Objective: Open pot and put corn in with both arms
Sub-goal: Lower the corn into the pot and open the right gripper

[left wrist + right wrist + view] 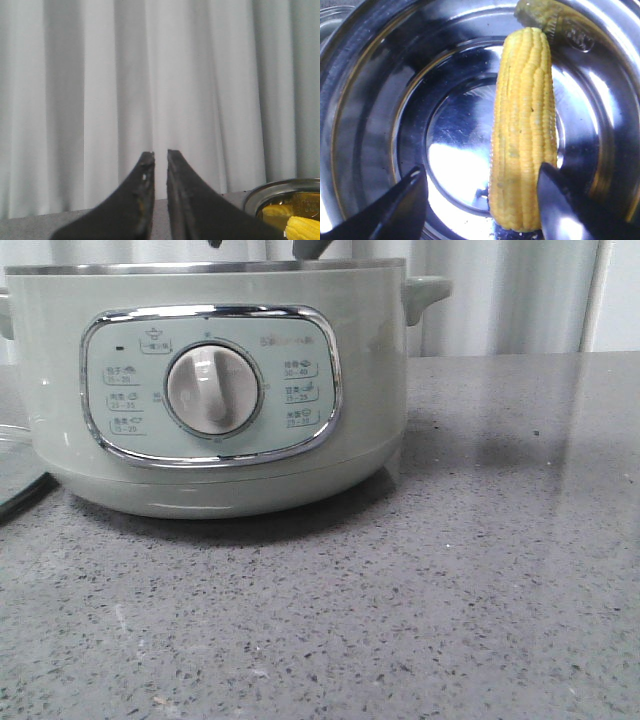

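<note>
Corn lying flat on the shiny steel floor of the pot, lid off, reflection of the cob on the far wall; right pincer spread wide just above it, one dark finger near the cob's lower end, the other well to the side, neither visibly touching; no grip on anything. Left pincer nearly closed with only a thin slit between the tips, nothing between them, raised beside the pot, steel rim and a yellow bit of corn low at the view's edge. From the front, pale green pot with chrome-framed panel and white dial, side handle at right; dark rim of the glass lid at left. Grey speckled tabletop; white pleated curtain behind.
</note>
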Controlling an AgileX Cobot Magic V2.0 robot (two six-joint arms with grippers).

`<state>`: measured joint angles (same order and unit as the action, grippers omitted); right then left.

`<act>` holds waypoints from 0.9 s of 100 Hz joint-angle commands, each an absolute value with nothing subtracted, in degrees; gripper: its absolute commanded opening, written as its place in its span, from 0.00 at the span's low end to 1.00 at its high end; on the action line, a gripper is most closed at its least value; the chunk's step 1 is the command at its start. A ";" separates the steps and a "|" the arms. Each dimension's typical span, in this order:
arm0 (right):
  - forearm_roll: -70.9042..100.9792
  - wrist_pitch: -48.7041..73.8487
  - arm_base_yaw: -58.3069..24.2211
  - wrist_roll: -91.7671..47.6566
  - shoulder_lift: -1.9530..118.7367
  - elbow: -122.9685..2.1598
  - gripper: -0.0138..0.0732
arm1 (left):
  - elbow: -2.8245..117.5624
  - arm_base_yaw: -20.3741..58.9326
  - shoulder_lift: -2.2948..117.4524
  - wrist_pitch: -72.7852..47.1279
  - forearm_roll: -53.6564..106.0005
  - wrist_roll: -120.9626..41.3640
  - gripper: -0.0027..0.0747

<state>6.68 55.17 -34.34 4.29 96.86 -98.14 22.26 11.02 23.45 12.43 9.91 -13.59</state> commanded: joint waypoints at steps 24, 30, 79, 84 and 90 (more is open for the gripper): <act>1.07 58.76 -34.37 3.87 89.81 -100.27 0.38 | 24.26 11.41 23.70 16.78 9.88 -13.33 0.01; 0.44 60.26 -34.37 3.87 89.21 -100.27 0.31 | 24.26 11.41 23.70 16.78 9.88 -13.33 0.01; -0.32 65.15 -34.37 3.87 83.77 -100.04 0.17 | 24.26 11.41 23.70 16.55 9.88 -13.33 0.01; -0.44 64.90 -34.37 3.87 82.64 -99.40 0.17 | 24.26 11.41 23.70 16.54 9.88 -13.33 0.01; -0.68 63.85 -34.37 3.87 80.84 -97.83 0.17 | 24.26 11.41 23.48 16.31 9.88 -13.33 0.01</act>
<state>0.00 66.99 -34.34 4.20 85.37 -97.86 22.26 11.02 23.45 12.43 9.91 -13.59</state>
